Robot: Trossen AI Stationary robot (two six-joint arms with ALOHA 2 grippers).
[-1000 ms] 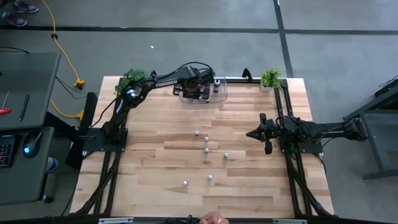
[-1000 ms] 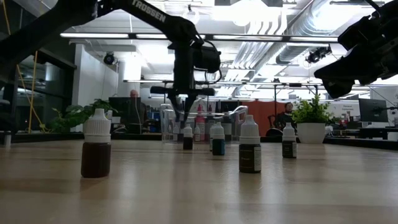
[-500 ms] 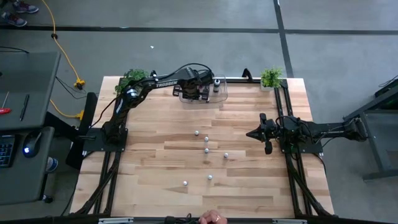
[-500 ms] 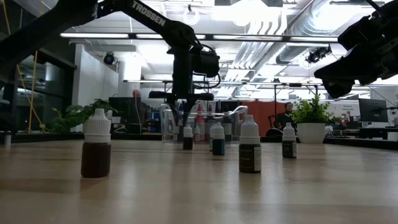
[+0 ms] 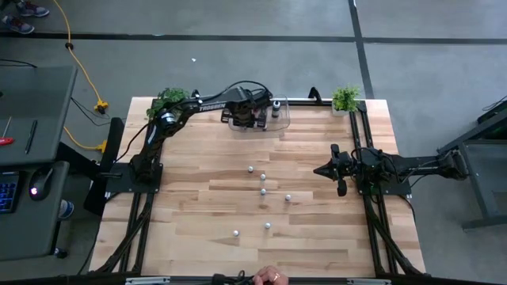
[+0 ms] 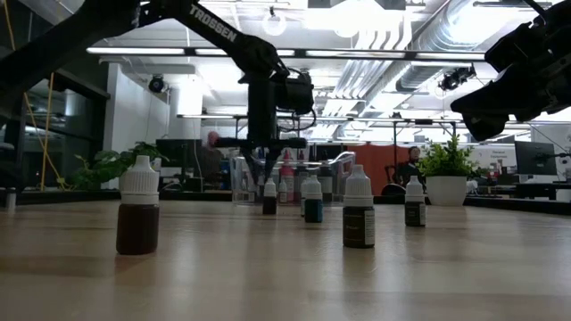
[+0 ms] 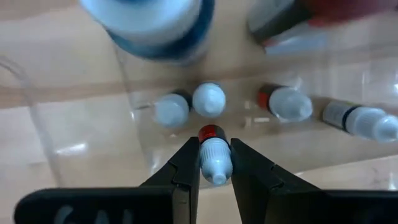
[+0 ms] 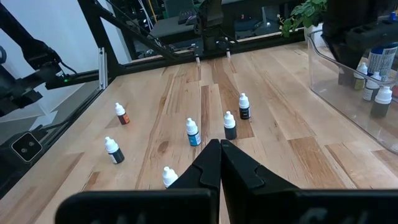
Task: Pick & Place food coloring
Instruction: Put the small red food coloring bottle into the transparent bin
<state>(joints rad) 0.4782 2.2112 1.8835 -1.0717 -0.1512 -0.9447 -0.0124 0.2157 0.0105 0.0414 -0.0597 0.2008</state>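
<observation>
My left gripper (image 7: 215,163) points down into the clear bin (image 5: 279,120) at the table's far edge, shut on a small food coloring bottle (image 7: 214,155) with a red body and a white cap. On the bin's floor below, four small bottles (image 7: 208,99) stand upright. Several more bottles (image 5: 263,191) stand on their bases at the table's middle; the low view shows a brown one (image 6: 138,218) nearest. My right gripper (image 5: 323,169) hangs shut at the table's right side, clear of them. My left gripper pinches the bottle's white cap (image 7: 216,167) between its two fingers (image 7: 186,163). The fingers come from above and point down. The bottle hangs upright below them, its red body (image 7: 210,133) lowest, above the bin's floor.
Two potted plants (image 5: 345,98) stand at the far corners. Black frame rails run along the table's left and right sides. A person's hand (image 5: 269,277) shows at the near edge. Bare wood lies between the bin and the standing bottles.
My left gripper has sunk a little into the clear bin, still pointing down, with the bottle still between its fingers.
</observation>
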